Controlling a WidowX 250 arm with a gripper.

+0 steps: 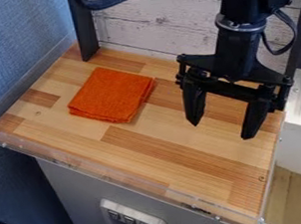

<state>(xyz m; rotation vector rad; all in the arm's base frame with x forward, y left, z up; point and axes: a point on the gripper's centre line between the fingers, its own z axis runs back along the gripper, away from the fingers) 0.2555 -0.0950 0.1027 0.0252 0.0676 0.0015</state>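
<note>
The black gripper [222, 131] hangs over the right part of the wooden surface, its two fingers spread wide with nothing between them. To its left, an orange cloth [111, 94] lies folded into a rough square toward the back left of the surface. The gripper and the cloth are apart, and the left finger is the nearer one to the cloth.
The wooden tabletop [150, 154] has a low clear rim [71, 162] along its front and left edges. White planks [151, 24] stand behind it, with a dark upright post [85, 32] at the back left. A blue wall [16, 42] rises on the left.
</note>
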